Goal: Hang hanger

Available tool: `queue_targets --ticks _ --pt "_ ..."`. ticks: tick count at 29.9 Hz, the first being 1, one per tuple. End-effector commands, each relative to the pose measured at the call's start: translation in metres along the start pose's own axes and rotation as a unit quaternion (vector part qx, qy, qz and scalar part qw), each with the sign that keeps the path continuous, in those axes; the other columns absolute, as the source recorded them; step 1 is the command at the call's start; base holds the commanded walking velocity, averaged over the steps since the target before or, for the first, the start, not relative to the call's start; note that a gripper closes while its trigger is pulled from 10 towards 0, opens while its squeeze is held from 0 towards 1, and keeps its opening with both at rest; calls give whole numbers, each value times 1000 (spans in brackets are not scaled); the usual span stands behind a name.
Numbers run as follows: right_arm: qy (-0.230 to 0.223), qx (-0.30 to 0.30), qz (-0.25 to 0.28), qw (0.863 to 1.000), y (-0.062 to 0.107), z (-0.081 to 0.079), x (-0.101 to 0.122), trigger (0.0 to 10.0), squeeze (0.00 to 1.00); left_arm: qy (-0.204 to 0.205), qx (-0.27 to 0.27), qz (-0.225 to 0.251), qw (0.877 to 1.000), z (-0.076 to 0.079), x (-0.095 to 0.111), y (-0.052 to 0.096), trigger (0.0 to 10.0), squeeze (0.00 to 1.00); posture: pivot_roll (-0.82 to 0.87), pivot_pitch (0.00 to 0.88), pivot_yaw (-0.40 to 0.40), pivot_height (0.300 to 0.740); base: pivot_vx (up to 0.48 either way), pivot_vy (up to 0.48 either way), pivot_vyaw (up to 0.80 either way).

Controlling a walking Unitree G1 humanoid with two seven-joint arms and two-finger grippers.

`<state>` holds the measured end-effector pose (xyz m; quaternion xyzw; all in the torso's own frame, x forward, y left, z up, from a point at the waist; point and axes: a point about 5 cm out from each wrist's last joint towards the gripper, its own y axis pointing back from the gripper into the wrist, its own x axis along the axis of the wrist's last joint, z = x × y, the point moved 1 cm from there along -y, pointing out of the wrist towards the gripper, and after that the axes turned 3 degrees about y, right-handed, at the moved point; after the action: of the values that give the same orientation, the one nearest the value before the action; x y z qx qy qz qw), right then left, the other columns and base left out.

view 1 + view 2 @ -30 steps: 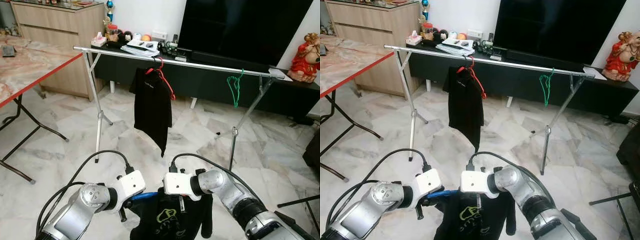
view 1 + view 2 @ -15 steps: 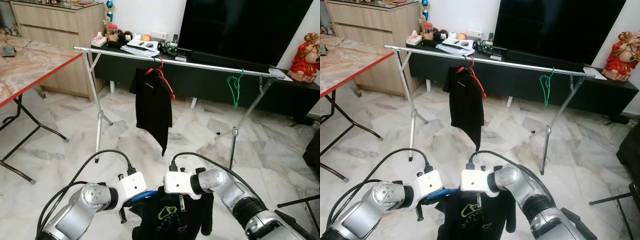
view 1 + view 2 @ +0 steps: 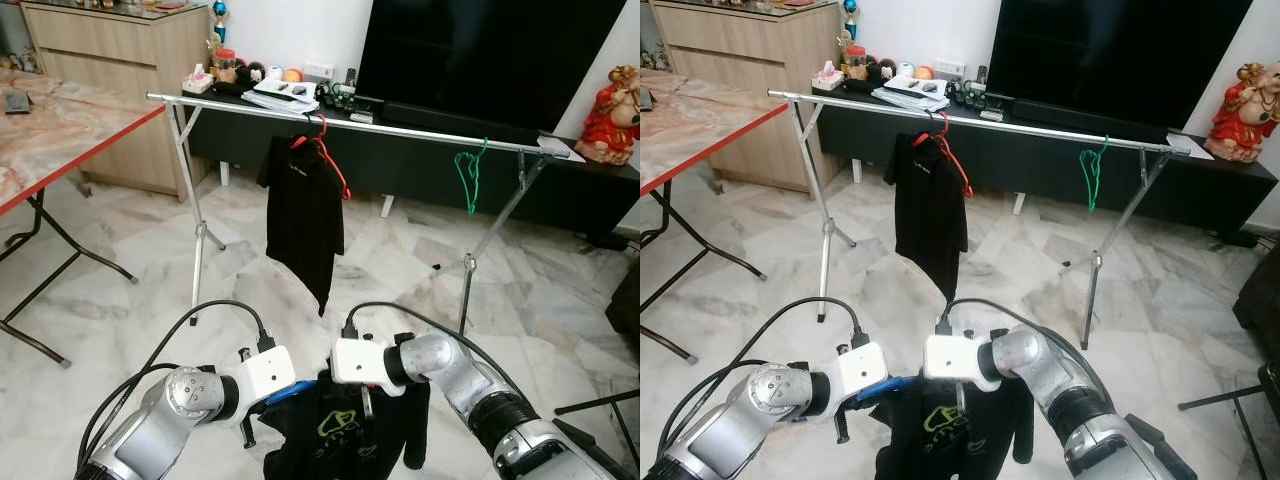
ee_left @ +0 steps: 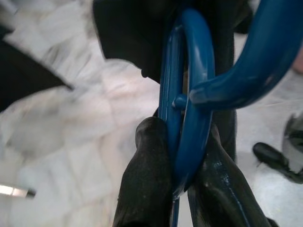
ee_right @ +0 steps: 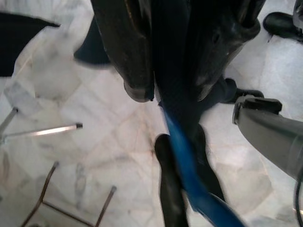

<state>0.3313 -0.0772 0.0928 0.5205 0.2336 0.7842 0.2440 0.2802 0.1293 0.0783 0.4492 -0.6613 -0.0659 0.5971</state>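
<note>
Left tool (image 4: 182, 156) is clamped on the blue hanger (image 4: 189, 94), right tool (image 5: 163, 90) pinched on its black shirt (image 3: 340, 440); the hook should be lifted level over the rail (image 3: 400, 130).

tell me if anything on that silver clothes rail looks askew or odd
The black t-shirt on the red hanger hangs lopsided on the silver clothes rail: it has slid toward one side, one red arm is bare, and the hem droops to a point. The green hanger hangs empty.
</note>
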Motion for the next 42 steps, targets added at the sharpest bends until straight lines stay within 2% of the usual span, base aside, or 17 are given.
queue_targets --ticks 1,7,11,12,16,18,22,30,33,42 --pt "7 -2 7 1000 6 5 3 10000 1000 -5 13 9 1000 -6 6 1 0 0 166 0 -129 740 0 0 0" --pt "16 7 4 1000 10 5 3 10000 1000 -3 14 7 1000 -6 4 0 0 0 162 0 -132 740 0 0 0" --pt "23 -8 -1 1000 14 9 3 10000 980 3 17 8 1000 -6 3 0 0 0 158 0 -135 740 0 0 0" --pt "24 -30 -6 999 18 14 2 10000 0 5 18 9 1000 -6 2 -1 0 0 157 0 -137 740 0 0 0" --pt "18 -93 -14 995 29 28 0 10000 0 14 16 15 1000 -4 1 1 0 0 155 0 -139 740 0 0 0" --pt "7 -125 -24 992 43 35 -6 10000 0 17 16 15 1000 -4 -1 4 0 0 152 0 -140 740 0 0 0" --pt "-7 -147 -49 988 62 36 -20 10000 0 22 20 14 999 -7 -6 10 0 0 148 0 -140 740 0 0 0" --pt "-44 -150 -83 984 86 23 -48 10000 0 38 31 26 998 -19 -11 28 0 0 138 0 -132 740 0 0 0" --pt "-60 -128 -82 987 90 11 -57 10000 0 41 17 36 998 -23 -11 39 0 0 135 0 -127 740 0 0 0" --pt "-84 -127 -82 985 96 0 -68 10000 0 54 -9 55 997 -27 -10 57 0 0 132 0 -119 740 0 0 0"
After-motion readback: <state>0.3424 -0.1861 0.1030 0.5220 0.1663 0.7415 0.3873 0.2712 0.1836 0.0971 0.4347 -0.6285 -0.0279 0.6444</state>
